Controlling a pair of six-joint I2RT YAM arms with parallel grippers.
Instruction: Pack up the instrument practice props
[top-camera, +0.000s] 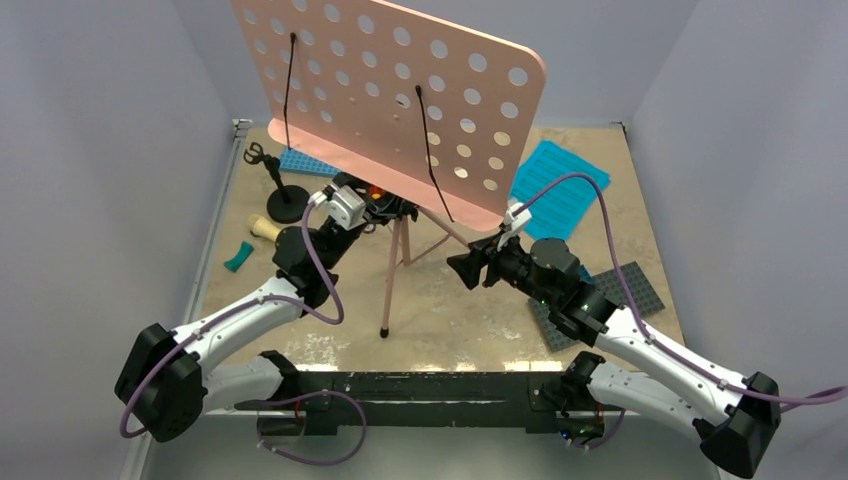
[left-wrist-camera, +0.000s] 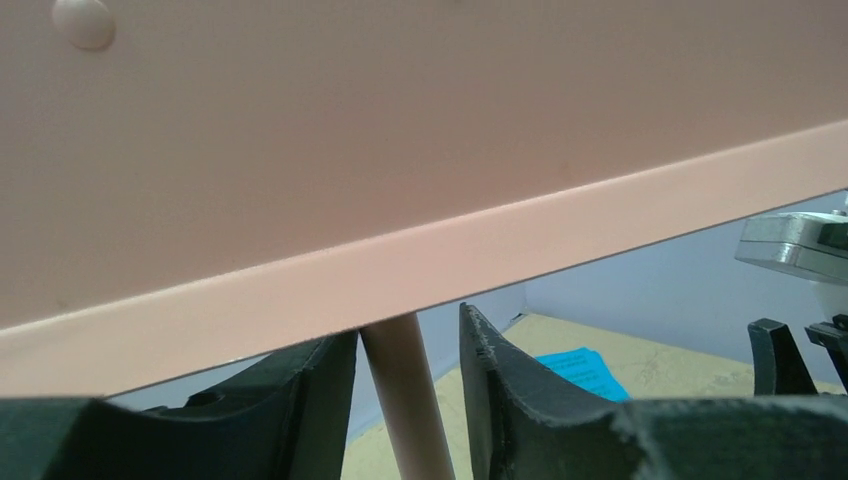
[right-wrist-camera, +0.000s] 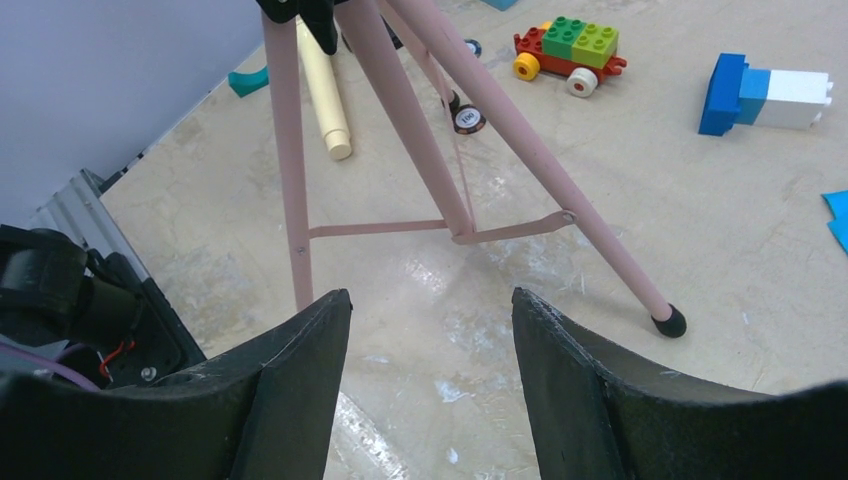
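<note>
Two arms: I have both reaching in toward the pink music stand (top-camera: 390, 90), one from each side of its pole.
Stand: upright on its tripod, mid-table, with the hole-dotted board tilted back and two black cords running down its face.
Left claw: the left gripper (top-camera: 392, 208) sits just beneath the stand's ledge. On my wrist camera its fingers (left-wrist-camera: 300, 400) straddle the pole, half spread. One finger is at the pole and I see a gap before the other, so nothing is clamped.
Right claw: the right gripper (top-camera: 462, 268) is well above the table, right of the stand's legs and pointing at them. Its jaws are wide with nothing between them.
Sheet music: the cyan pages (top-camera: 560, 190) lie flat behind and right of the stand.
Microphone: the cream toy microphone (top-camera: 265, 228) lies on its side left of the stand's legs.
Mic stand: the black mic stand (top-camera: 288, 203) is upright left of the stand, just behind the microphone.
Other: a grey baseplate (top-camera: 630, 285) lies right of the stand, partly under my right arm, and a blue baseplate (top-camera: 305, 160) lies behind the stand's left edge.
</note>
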